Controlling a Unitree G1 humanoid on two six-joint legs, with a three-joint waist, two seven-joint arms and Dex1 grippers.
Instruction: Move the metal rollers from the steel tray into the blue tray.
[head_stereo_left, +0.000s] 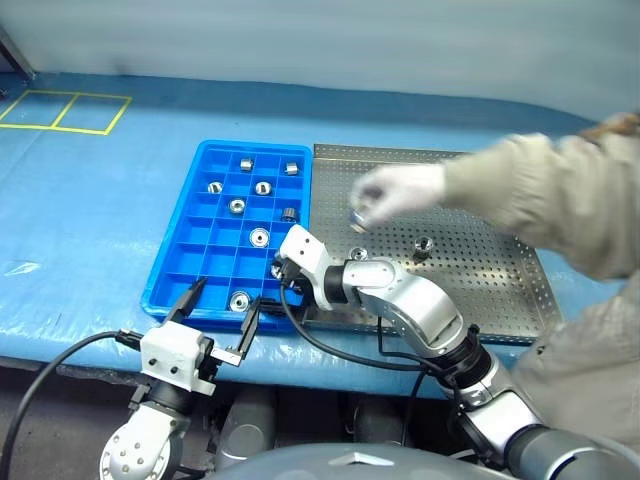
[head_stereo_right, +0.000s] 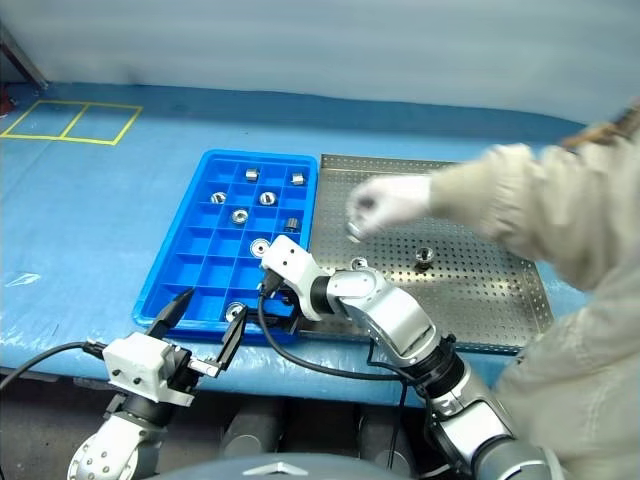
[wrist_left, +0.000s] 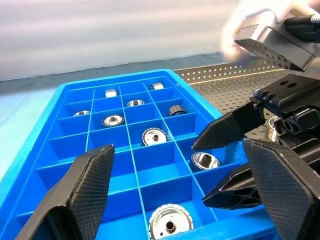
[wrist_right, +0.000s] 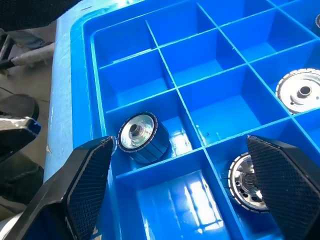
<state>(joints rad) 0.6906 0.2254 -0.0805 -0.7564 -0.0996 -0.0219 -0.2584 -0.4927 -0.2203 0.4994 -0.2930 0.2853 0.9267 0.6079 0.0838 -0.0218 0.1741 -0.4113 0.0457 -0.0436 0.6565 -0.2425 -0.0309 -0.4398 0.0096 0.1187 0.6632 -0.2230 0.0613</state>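
Note:
The blue tray (head_stereo_left: 205, 255) lies left of the steel tray (head_stereo_left: 480, 270), and several metal rollers (head_stereo_left: 260, 238) sit in its compartments. Two rollers stand on the steel tray. My right gripper (head_stereo_left: 285, 282) hangs open over the blue tray's near right corner. Its fingers (wrist_right: 85, 185) are apart above two compartments, one with a dark-sided roller (wrist_right: 137, 137) and one with another roller (wrist_right: 245, 182). My left gripper (head_stereo_left: 228, 293) is open and empty at the blue tray's near edge, pointing along the tray (wrist_left: 125, 165).
A person's white-gloved hand (head_stereo_left: 400, 190) with a beige sleeve (head_stereo_left: 540, 190) reaches over the steel tray from the right, blurred, with a shiny roller (head_stereo_left: 357, 217) at its fingers. Yellow tape squares (head_stereo_left: 65, 110) mark the blue table cover at the far left. Black cables (head_stereo_left: 330, 345) loop below my right wrist.

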